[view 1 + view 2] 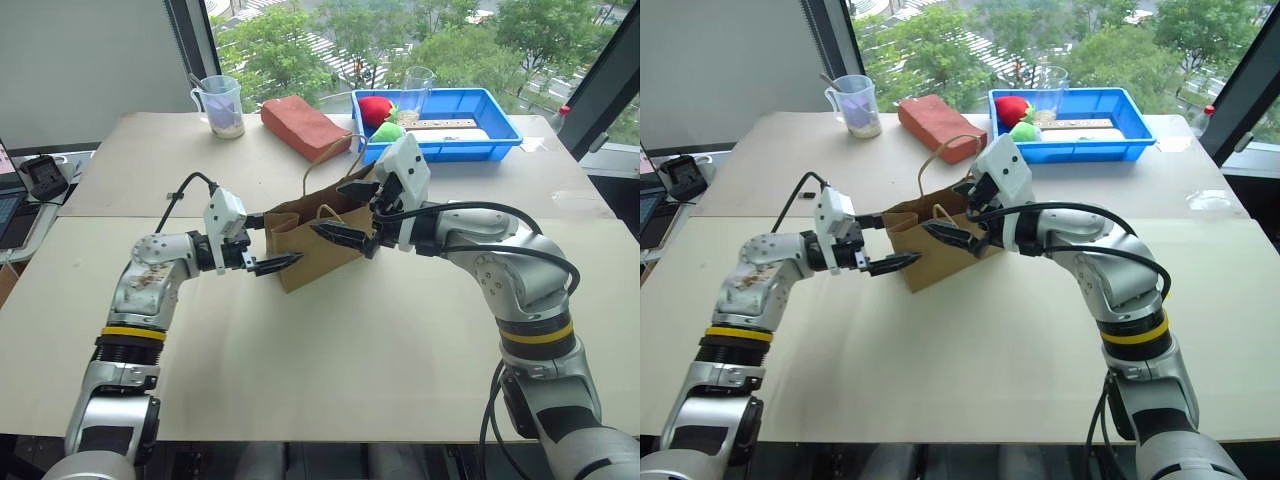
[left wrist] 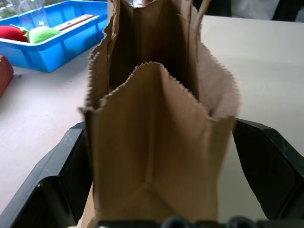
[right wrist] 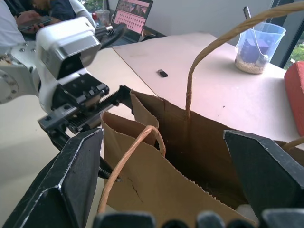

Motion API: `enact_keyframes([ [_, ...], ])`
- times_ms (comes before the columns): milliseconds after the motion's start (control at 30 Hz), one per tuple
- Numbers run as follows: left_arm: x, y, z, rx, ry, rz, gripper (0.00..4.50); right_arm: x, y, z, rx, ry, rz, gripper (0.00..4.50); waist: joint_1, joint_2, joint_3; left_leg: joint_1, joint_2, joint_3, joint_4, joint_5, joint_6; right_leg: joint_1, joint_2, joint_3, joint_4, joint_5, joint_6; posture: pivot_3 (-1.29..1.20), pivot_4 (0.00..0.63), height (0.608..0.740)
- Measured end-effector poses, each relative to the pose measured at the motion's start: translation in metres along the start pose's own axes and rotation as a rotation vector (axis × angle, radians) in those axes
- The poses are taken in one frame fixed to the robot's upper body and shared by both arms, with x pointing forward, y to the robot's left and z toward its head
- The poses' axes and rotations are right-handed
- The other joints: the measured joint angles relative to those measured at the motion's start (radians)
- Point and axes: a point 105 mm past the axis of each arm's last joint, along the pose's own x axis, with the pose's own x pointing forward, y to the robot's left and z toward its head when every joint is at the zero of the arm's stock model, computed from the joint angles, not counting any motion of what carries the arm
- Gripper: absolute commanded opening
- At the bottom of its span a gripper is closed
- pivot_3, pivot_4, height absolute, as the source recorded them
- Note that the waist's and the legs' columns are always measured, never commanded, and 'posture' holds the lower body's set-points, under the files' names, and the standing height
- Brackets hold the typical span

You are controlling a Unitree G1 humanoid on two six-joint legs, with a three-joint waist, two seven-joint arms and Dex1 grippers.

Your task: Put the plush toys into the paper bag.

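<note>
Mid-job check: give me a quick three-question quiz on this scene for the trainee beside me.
1. True or false: the paper bag lies flat on the table.
2. What sits in the blue tray? A the strawberry-like toy, B a banana, C a sponge.
3. Fill in: the left tool, at the bag's narrow end, is ___ (open or shut).
Key: 1 false, it stands upright; 2 A; 3 open.

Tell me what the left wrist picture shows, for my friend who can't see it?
A brown paper bag stands upright with its top open, between the left gripper's two spread black fingers. Behind it on the table, a blue tray holds a red and green toy.
</note>
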Motion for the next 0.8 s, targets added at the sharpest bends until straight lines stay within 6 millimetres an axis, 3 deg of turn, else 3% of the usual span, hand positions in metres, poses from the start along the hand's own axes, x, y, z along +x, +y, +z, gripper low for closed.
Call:
enact_keyframes([
  [33,0.003,0.000,-0.002,-0.007,-0.008,0.011,4.50,0.000,0.000,0.004,-0.012,-0.005,0.003,4.45,0.000,0.000,0.000,0.000,0.000,0.000,0.000,0.000,0.000,0.000,0.000,0.000,0.000,0.000,0.000,0.00,0.150,0.740],
  [133,0.006,0.001,-0.006,-0.026,-0.022,0.030,3.72,-0.002,0.001,0.012,-0.043,-0.007,0.012,4.50,-0.001,0.000,0.000,0.000,0.000,0.000,0.000,0.000,0.000,0.000,0.000,0.000,0.000,0.000,0.000,0.00,0.150,0.740],
  [400,0.004,0.002,-0.005,-0.039,-0.041,0.029,0.04,-0.009,0.007,0.017,-0.047,-0.009,0.061,4.50,0.000,0.000,0.000,0.000,0.000,0.000,0.000,0.000,0.000,0.000,0.000,0.000,0.000,0.000,0.000,0.00,0.150,0.740],
  [667,0.007,0.003,-0.004,-0.080,-0.046,0.009,0.04,-0.042,0.029,0.047,-0.125,-0.056,0.194,4.50,0.002,0.000,0.000,0.000,0.000,0.000,0.000,0.000,0.000,0.001,0.000,0.000,-0.001,0.000,0.000,0.00,0.150,0.740],
  [800,0.009,0.004,0.002,-0.077,-0.052,-0.027,0.04,-0.058,0.024,0.056,-0.129,-0.048,0.186,4.50,0.002,0.000,0.000,0.000,0.000,0.000,0.000,0.000,0.000,0.001,0.000,0.000,0.000,0.000,0.000,0.00,0.150,0.740],
])
